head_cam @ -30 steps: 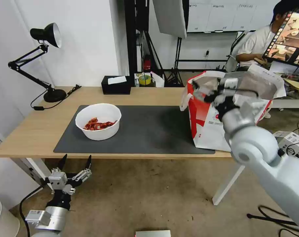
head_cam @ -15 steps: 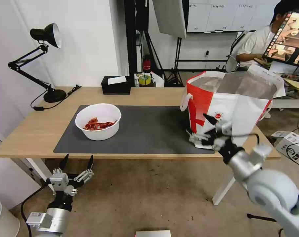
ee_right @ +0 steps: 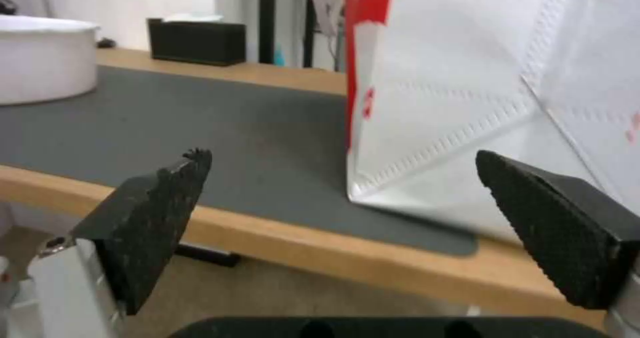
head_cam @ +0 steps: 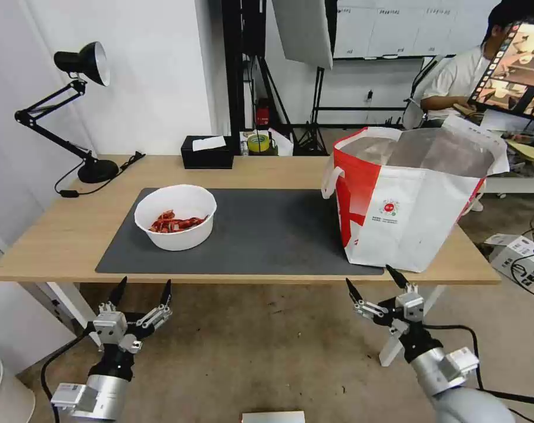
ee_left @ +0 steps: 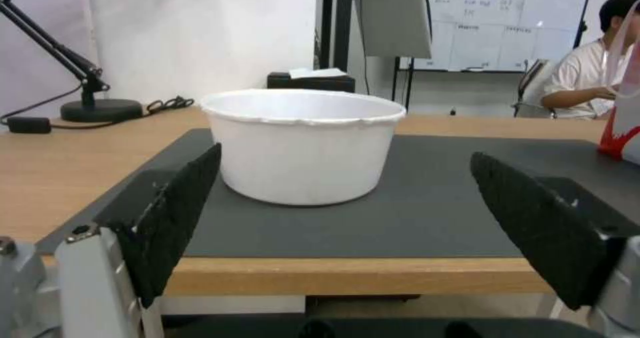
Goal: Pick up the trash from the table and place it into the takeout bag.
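Observation:
The trash in view is a white round bowl (head_cam: 175, 217) with red scraps, standing on the left of the dark grey mat (head_cam: 267, 229) on the light-wood table (head_cam: 267, 167). The takeout bag (head_cam: 413, 200), white with red panels and foil lining, stands open at the table's right end. My left gripper (head_cam: 145, 282) hangs open in front of the table's front edge, in line with the bowl (ee_left: 303, 143). Also in front of that edge, my right gripper (head_cam: 368, 275) is open and empty just in front of the bag (ee_right: 480, 103). Between the wide-apart fingers of each gripper (ee_left: 345, 156) (ee_right: 341, 154) there is nothing.
A black desk lamp (head_cam: 81, 59) stands at the table's back left with its cable beside it. A black tissue box (head_cam: 207, 151) sits at the back edge. A white table leg (head_cam: 405, 335) stands near my right arm. A cardboard box (head_cam: 522, 258) lies on the floor right.
My right arm came down from over the bag's mouth, passed its front, and now sits in front of the table edge with the gripper open. The left gripper drifted slightly right.

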`<state>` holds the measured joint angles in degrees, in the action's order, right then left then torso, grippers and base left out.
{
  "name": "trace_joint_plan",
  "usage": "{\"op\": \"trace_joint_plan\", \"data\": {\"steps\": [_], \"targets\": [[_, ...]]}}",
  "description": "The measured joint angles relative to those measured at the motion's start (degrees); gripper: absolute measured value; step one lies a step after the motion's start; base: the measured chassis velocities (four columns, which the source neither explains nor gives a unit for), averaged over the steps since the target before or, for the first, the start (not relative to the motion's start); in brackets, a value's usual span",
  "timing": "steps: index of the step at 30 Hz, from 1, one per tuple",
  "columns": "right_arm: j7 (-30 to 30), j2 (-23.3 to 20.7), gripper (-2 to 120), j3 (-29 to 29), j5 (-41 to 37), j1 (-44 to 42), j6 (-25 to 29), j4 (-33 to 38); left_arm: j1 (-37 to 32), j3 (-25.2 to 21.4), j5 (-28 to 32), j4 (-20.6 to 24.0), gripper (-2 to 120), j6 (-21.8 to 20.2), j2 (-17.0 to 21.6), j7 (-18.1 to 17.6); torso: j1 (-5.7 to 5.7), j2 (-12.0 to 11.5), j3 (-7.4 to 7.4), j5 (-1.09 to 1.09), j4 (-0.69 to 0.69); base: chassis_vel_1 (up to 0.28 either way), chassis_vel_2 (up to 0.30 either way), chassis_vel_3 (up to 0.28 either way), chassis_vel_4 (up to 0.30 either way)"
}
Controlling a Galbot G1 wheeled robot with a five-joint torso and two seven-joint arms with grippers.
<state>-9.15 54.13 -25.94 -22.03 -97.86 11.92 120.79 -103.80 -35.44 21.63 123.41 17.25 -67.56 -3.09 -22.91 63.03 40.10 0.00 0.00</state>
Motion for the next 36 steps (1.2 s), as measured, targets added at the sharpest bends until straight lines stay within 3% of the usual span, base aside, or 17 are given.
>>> {"op": "trace_joint_plan", "data": {"steps": [24, 28, 30, 32, 34, 35, 36], "targets": [[-2.4, 0.9, 100, 1.3, -1.9, 0.3, -1.8, -0.7, -0.3, -0.1, -0.4, -0.4, 100, 0.6, -0.4, 0.3, 0.00, 0.0, 0.01, 0.00, 0.01, 0.000, 0.000, 0.000, 0.000], [-2.4, 0.9, 100, 1.4, -1.9, 0.3, -1.9, -0.7, 1.4, -1.0, 2.0, -0.3, 100, -0.5, 1.8, 0.1, 0.00, 0.0, 0.01, -0.01, 0.01, 0.000, 0.000, 0.000, 0.000], [-2.4, 0.9, 100, 1.4, -1.9, 0.4, -1.9, -0.7, 4.3, -1.6, 5.4, -0.1, 100, -2.5, 5.5, -1.0, 0.00, 0.0, 0.00, -0.01, 0.01, 0.000, 0.000, 0.000, 0.000], [-2.4, 0.9, 100, 1.4, -2.0, 0.4, -1.9, -0.7, 5.1, -1.7, 6.3, -0.1, 100, -2.9, 6.6, -1.3, 0.00, 0.0, 0.01, -0.01, 0.01, 0.000, 0.000, 0.000, 0.000], [-2.4, 0.9, 100, 1.4, -2.0, 0.4, -1.9, -0.7, 9.6, -1.6, 10.2, -1.3, 100, -5.0, 12.3, -2.5, 0.00, 0.0, 0.01, -0.01, 0.00, 0.000, 0.000, 0.000, 0.000], [-2.4, 0.9, 100, 1.4, -2.0, 0.4, -1.9, -0.7, 9.6, -1.6, 10.2, -1.3, 100, -5.0, 12.3, -2.5, 0.00, 0.0, 0.01, -0.01, 0.00, 0.000, 0.000, 0.000, 0.000], [-2.4, 0.9, 100, 1.4, -2.0, 0.4, -1.9, -0.7, 12.6, -0.8, 12.7, -2.3, 100, -6.3, 15.7, -3.5, 0.00, 0.0, 0.01, 0.00, 0.00, 0.000, 0.000, 0.000, 0.000]]}}
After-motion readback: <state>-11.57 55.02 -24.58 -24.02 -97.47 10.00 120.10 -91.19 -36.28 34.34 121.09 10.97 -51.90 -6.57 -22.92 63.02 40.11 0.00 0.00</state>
